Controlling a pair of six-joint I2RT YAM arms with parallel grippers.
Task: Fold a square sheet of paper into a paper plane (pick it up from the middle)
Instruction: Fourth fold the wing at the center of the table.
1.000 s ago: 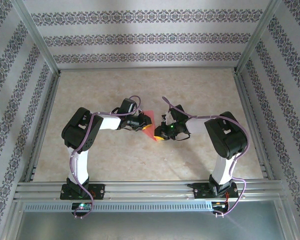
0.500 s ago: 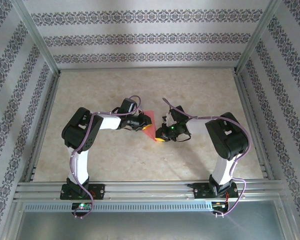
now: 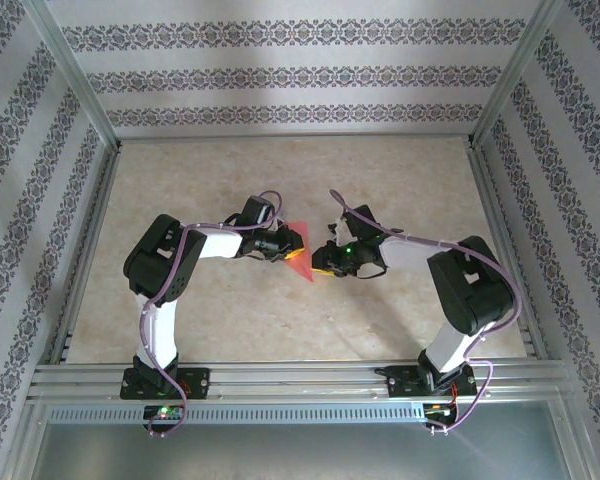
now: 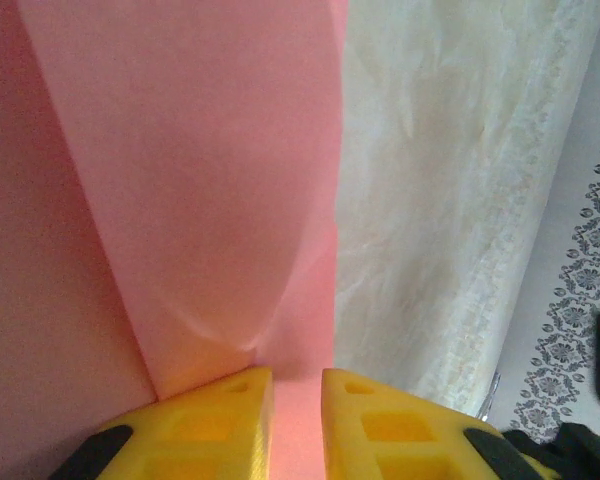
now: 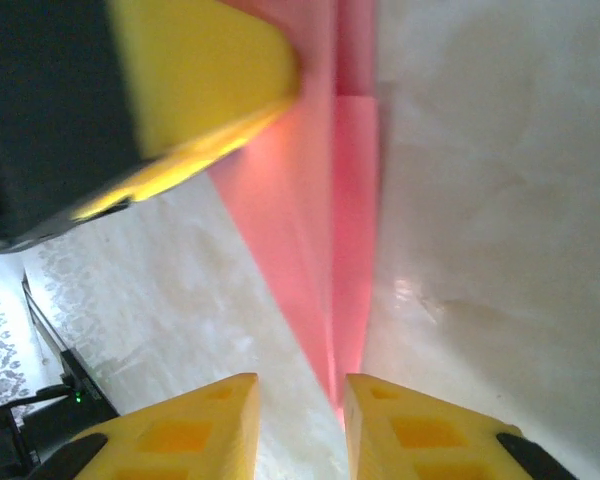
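Pink-red paper (image 3: 300, 235), folded to a slim wedge with a centre crease; sits near the middle of the table (image 3: 280, 170). Left pincer (image 4: 298, 385): yellow fingers slightly apart on the paper. Right pincer (image 5: 300, 395): jaws slightly apart (table visible through the gap), at the paper's pointed tip, just right of the table's middle.

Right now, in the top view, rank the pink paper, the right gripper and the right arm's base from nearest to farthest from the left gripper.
1. Pink paper: right under the left gripper itself.
2. Right gripper: just to its right, at the paper's tip.
3. Right arm's base: at the table's near edge, far right.
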